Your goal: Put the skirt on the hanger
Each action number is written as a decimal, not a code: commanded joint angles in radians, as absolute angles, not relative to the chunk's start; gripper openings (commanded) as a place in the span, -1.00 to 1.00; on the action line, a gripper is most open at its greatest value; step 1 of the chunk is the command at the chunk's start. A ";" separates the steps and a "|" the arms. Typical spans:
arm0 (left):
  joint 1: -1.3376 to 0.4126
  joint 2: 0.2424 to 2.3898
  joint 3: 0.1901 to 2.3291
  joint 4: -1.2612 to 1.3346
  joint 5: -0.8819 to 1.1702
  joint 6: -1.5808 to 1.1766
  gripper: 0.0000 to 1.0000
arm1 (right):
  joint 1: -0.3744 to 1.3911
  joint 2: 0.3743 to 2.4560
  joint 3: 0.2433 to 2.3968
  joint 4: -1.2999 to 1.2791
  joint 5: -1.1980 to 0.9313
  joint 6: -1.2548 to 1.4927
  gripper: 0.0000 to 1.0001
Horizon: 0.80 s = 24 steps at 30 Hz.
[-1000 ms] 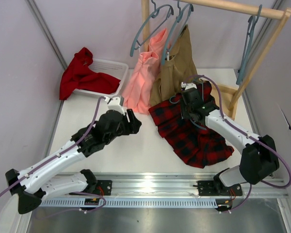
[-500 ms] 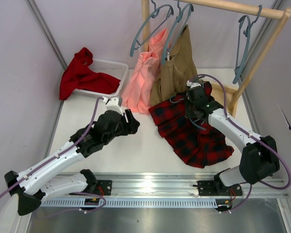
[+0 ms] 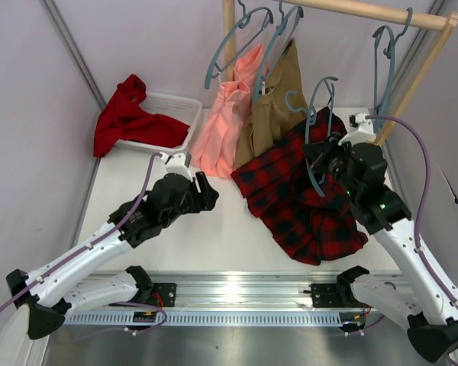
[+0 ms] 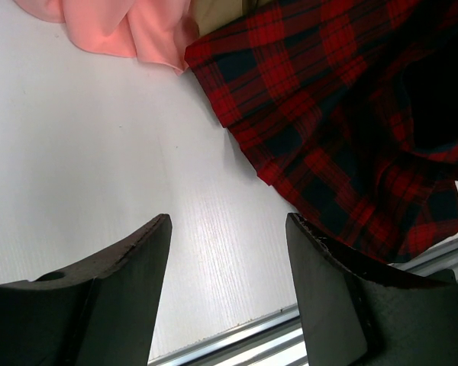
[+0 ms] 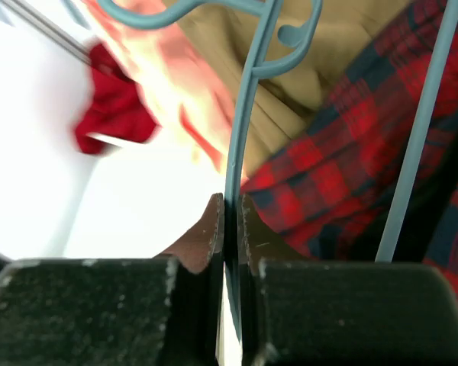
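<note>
Both of my arms show from above. My right gripper (image 3: 321,160) is up at 3 o'clock over the table (image 3: 214,236), pinching the hanger (image 3: 314,130) low on its frame, with the hook pointing to 10 o'clock. The skirt (image 3: 290,194) lies crumpled on the right half of the table. Its far edge rises against the hanger, but my wrist hides how the two meet. My left gripper (image 3: 208,191) sits at 9 o'clock of the skirt, apart from it.

Through my left wrist camera, my fingers (image 4: 130,282) are spread wide over bare table (image 4: 84,152), holding nothing. The skirt (image 4: 328,114) fills 1 to 3 o'clock and is cut off at the frame edge. A pink garment (image 4: 130,27) lies at 11 o'clock.

Through my right wrist camera, my right gripper's (image 5: 231,207) fingers press together on the hanger's (image 5: 240,130) thin bar. The skirt (image 5: 328,183) is at 3 o'clock. Everything toward 10 o'clock is blurred and washed out.
</note>
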State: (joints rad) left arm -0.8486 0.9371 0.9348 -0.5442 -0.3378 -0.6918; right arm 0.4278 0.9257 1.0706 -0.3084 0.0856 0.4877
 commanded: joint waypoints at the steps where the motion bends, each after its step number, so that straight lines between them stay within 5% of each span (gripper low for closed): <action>1: -0.841 0.936 0.974 -0.545 -0.341 -0.693 0.34 | 0.422 0.882 1.054 -0.117 0.081 0.589 -1.00; 24: -0.841 0.927 0.973 -0.561 -0.351 -0.712 0.33 | 0.321 1.031 1.396 0.333 0.141 0.756 -1.00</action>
State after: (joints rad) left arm -0.8482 0.9424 0.9390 -0.5667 -0.3374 -0.6926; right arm 0.3500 1.0138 1.2953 0.0917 0.1276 0.7361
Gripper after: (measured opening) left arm 0.667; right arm 0.053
